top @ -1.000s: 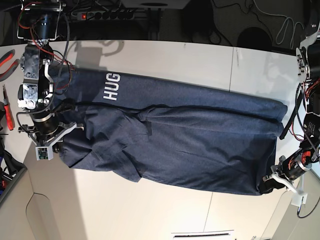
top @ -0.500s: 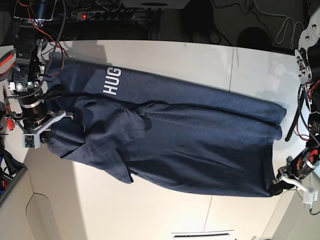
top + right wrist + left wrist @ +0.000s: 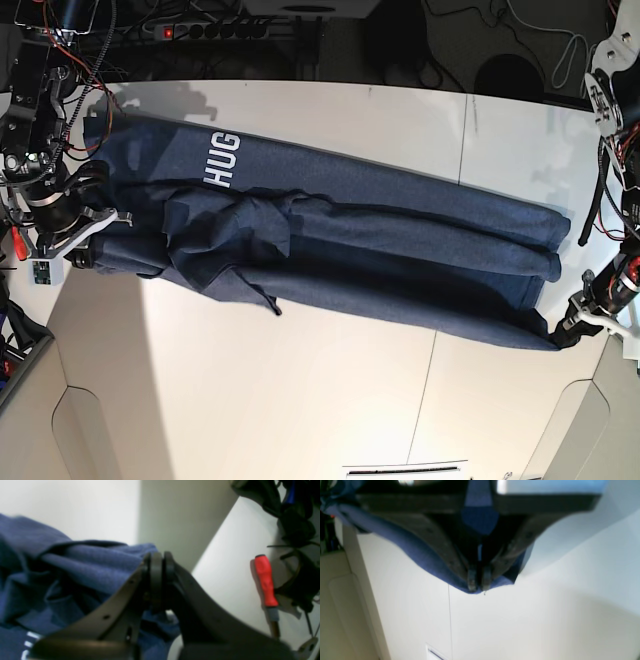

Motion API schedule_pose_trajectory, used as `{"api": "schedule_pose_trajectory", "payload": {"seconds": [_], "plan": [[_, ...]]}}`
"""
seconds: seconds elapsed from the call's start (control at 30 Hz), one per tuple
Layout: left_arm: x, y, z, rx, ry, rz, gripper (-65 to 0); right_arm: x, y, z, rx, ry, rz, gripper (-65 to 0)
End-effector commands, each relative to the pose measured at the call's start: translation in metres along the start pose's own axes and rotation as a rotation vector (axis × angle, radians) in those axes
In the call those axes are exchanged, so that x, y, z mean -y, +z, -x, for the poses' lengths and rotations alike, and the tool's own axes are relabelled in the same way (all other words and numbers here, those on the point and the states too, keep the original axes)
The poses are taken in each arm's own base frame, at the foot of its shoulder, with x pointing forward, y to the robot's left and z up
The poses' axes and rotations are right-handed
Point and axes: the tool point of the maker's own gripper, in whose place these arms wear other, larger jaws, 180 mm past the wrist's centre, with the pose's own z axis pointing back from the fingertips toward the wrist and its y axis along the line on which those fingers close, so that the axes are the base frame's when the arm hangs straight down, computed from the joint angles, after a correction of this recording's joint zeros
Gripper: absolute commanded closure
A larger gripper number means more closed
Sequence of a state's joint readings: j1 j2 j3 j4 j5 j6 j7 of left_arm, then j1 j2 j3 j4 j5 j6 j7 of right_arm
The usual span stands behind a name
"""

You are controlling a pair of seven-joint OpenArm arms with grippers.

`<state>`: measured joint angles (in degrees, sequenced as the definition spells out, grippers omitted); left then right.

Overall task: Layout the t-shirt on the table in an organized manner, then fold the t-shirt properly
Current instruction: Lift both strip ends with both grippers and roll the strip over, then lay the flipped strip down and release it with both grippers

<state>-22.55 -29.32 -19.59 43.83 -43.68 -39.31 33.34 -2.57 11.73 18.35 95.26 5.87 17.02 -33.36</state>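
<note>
While both clamp it, t-shirt spans tools.

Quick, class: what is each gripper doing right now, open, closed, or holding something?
Left gripper: closed, pinching a corner of the t-shirt.
Right gripper: closed, gripping the t-shirt's bunched edge.

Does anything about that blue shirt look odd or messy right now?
Yes. The t-shirt is stretched in a long band between both end effectors, not spread flat. A loose flap is bunched and twisted below the white lettering, hiding the shirt's shape. Nothing looks torn or spilled.
</note>
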Motion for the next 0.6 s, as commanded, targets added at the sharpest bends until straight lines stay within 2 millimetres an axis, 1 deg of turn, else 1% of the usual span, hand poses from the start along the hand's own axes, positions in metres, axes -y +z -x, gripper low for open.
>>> {"api": "schedule_pose_trajectory", "payload": {"seconds": [0.0,0.1,0.2,0.37,0.47,0.57], "plan": [[0.003,0.005,-0.029,0.078,-0.010,0.020,0.0,0.007,0.006,-0.023,0.063,0.014,0.017,0.0],[0.001,0.006,-0.024,0.069,-0.006,0.016,0.0,0.005,0.016,-0.034,0.082,0.036,0.020,0.0],[0.000,0.006,-0.023,0.068,-0.006,0.015,0.0,0.001,0.028,-0.035,0.098,0.057,0.020,0.0],[0.001,0.006,-0.023,0.067,-0.006,0.015,0.0,-0.001,0.044,-0.017,0.070,0.079,0.020,0.0],[0.000,0.006,-0.023,0.066,-0.007,0.014,0.0,0.006,0.049,-0.003,0.040,0.074,0.036,0.0],[-0.002,0.008,-0.022,0.064,0.002,0.010,0.0,0.017,0.055,0.008,0.015,0.063,0.064,0.0]]}}
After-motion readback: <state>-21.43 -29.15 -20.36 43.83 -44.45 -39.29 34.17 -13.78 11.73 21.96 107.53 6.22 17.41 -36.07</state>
